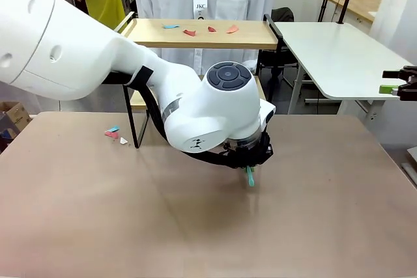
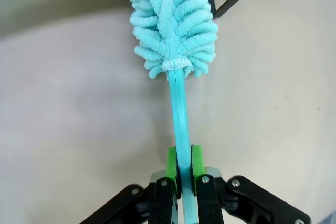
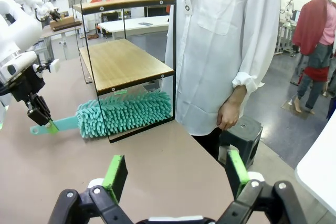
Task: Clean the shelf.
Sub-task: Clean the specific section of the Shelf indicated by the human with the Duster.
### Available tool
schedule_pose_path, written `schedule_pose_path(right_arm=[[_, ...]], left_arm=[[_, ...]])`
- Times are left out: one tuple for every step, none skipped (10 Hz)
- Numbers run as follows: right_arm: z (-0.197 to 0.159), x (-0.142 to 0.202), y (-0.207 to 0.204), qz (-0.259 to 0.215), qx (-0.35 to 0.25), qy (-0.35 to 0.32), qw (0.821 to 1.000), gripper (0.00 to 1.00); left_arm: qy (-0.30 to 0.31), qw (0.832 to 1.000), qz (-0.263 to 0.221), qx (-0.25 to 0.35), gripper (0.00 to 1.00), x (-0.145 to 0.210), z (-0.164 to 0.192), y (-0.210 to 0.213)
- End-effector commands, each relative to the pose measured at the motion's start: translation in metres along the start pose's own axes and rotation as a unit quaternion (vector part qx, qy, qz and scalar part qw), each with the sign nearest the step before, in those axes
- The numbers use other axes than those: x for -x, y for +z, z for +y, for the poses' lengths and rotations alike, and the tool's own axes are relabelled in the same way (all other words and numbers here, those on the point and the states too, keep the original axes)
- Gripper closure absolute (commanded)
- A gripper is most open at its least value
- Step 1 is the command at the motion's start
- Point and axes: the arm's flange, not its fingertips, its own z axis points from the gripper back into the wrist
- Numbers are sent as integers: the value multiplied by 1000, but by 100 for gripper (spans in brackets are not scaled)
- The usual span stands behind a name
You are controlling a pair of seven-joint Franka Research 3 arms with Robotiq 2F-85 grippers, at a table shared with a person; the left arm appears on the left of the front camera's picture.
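Brown counter (image 1: 98,219) fills the foreground. Off to its right, the right claw (image 3: 176,170) hangs with its jaws spread wide, holding nothing. Farther in, the left claw (image 2: 185,162) is clamped on the thin handle of a teal duster (image 2: 173,30). The duster lies low along the counter, its fluffy head reaching under the lower board of the shelf (image 1: 202,34). The shelf stands upright at the counter's far edge, its long axis running left to right and its long side facing the robot. Paper scraps (image 1: 199,29) dot its top board. More scraps (image 1: 114,133) lie on the counter by its left leg. A person (image 3: 220,51) in a white shirt stands behind the shelf.
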Motion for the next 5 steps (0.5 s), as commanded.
schedule_pose_path(right_arm=[[2,-3,-1,-2,0,2,1000,0],[2,-3,-1,-2,0,2,1000,0],[2,-3,-1,-2,0,2,1000,0],[2,-3,-1,-2,0,2,1000,0],[2,-3,-1,-2,0,2,1000,0]], left_arm=[[-3,1000,-18,6,87,-1,4,8],[0,1000,0,0,87,0,0,0],[6,1000,12,-8,87,-1,9,0],[16,1000,21,-12,87,-6,20,2],[21,999,31,-12,87,-9,30,6]])
